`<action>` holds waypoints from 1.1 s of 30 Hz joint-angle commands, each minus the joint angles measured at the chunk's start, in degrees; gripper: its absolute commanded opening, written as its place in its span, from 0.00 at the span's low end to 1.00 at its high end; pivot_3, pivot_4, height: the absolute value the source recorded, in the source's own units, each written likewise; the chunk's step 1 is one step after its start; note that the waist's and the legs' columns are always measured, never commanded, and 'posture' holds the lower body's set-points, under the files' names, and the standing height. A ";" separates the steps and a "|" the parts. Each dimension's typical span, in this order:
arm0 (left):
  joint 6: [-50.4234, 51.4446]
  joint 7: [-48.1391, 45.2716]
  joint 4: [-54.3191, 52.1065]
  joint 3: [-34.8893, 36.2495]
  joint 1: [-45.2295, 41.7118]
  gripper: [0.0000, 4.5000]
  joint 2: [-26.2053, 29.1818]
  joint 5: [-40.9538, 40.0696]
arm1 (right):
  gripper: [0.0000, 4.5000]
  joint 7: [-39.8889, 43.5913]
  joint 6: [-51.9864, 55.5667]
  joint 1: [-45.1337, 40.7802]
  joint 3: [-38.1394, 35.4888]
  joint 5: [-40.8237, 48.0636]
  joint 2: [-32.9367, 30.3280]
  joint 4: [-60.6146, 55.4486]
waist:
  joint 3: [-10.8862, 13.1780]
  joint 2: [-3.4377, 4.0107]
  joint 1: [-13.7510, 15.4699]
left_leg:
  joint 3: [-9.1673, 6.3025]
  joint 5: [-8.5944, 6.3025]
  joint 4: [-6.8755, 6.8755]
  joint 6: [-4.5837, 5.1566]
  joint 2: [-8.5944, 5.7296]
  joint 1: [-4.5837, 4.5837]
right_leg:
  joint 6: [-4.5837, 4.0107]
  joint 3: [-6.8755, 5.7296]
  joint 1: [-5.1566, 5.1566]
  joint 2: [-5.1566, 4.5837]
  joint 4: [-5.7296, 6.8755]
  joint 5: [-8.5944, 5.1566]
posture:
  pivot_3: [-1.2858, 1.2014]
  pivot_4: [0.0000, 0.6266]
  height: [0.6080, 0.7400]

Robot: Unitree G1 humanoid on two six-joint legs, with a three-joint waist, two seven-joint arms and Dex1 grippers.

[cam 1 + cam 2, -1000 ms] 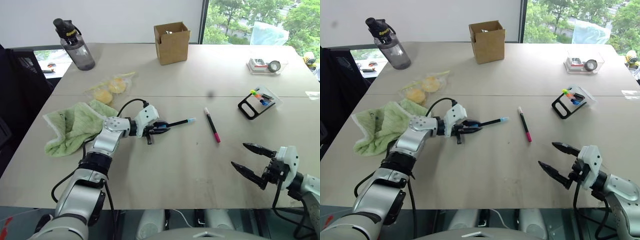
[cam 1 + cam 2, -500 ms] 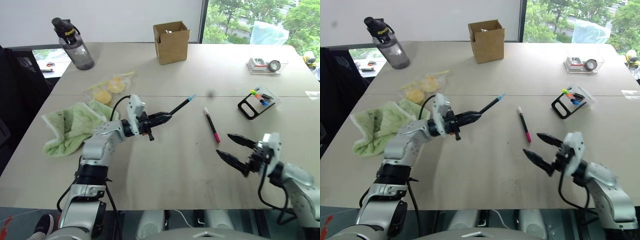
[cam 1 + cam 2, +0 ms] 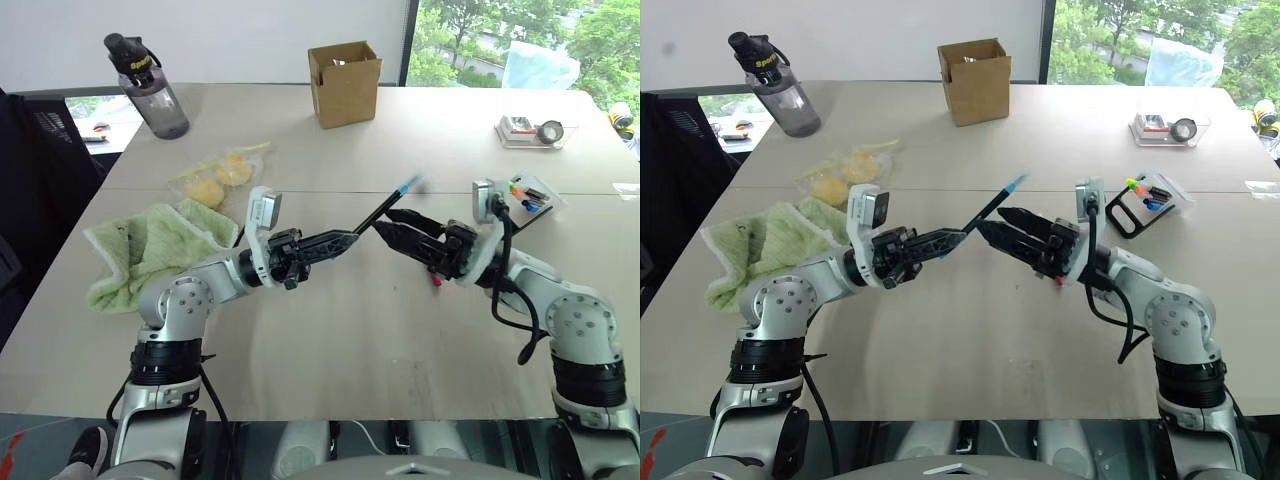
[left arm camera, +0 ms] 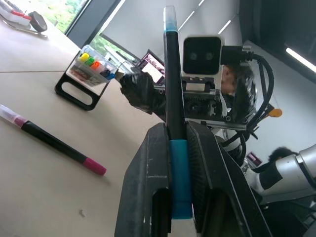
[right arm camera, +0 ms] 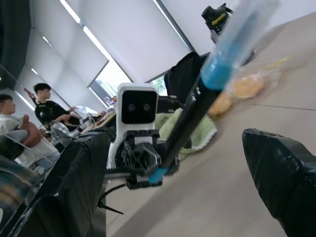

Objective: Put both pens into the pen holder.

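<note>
In the middle of the frame the two grippers meet above the desk. The left gripper is closed on the blue-ended pen, which it holds by the lower end; the pen rises at a slant toward the upper right, and its light-blue tip stands free in the air. The right gripper comes from the right side with its two black fingers spread wide, one above and one below the pen's shaft. It holds nothing. The fingers look very near to the pen, but I cannot tell for sure if they touch it.

The pink-ended pen lies flat on the desk, under and behind the right gripper; in the eye views only its pink end shows, just below the right wrist. The pen holder stands on the desk at the right of the frame, a little past the right arm, with short green, orange and blue markers inside it.

In the upper middle of the frame is a cardboard box, in the upper left a dark bottle, and at the left a green cloth. A clear tray with a roll of tape is in the upper right.
</note>
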 commanded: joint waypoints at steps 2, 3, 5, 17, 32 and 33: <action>1.10 0.38 -2.54 0.28 -0.07 0.00 0.74 -1.85 | 0.82 -0.53 -1.76 -1.58 -0.38 -0.98 1.14 -0.60 | 0.00 0.00 0.06 | 0.00 0.00 0.00 0.00 0.00 0.00 | 0.00 0.00 0.00 0.00 -0.02 0.00 | 0.52 0.24 0.97; 1.18 0.37 -2.60 0.17 0.00 0.00 0.82 -1.80 | 0.73 -0.43 -1.99 -1.58 -0.43 -1.35 1.27 -0.60 | 0.00 0.00 0.06 | 0.00 0.00 0.00 0.00 0.00 -0.01 | 0.00 0.00 0.00 -0.01 -0.02 0.00 | 0.52 0.24 0.97; 0.98 0.29 -2.63 -0.21 0.09 0.00 0.96 -1.22 | 0.54 -0.33 -2.22 -1.42 -0.63 -1.82 1.43 -0.75 | 0.00 0.00 0.02 | 0.01 0.00 0.00 0.00 0.00 -0.01 | 0.00 0.01 0.00 -0.01 -0.02 0.00 | 0.52 0.24 0.97; -7.49 -0.24 0.11 -0.88 -1.84 0.75 1.05 5.38 | 0.03 -3.63 -4.90 -2.20 -0.42 -7.04 1.23 -4.87 | 0.01 0.00 0.00 | 0.03 0.00 -0.02 0.00 0.00 -0.01 | 0.00 0.04 -0.03 -0.01 -0.01 0.00 | 0.52 0.24 0.97; -22.85 -1.98 -6.75 -12.44 -11.20 0.75 11.86 27.45 | 0.03 12.20 -18.13 -8.76 -1.06 -40.36 -38.06 -2.44 | 0.27 0.04 0.03 | 0.04 0.00 -0.13 0.01 -0.05 -0.20 | 0.01 0.04 -0.13 0.01 -0.30 -0.01 | 0.52 0.24 0.97; -23.39 -2.31 -6.86 -13.30 -11.85 0.75 12.07 28.38 | 0.03 13.30 -19.08 -8.98 -0.40 -42.30 -39.84 -1.87 | 0.28 0.04 -0.03 | 0.05 0.00 -0.17 0.01 -0.05 -0.21 | 0.01 0.10 -0.19 0.03 -0.31 -0.01 | 0.52 0.24 0.97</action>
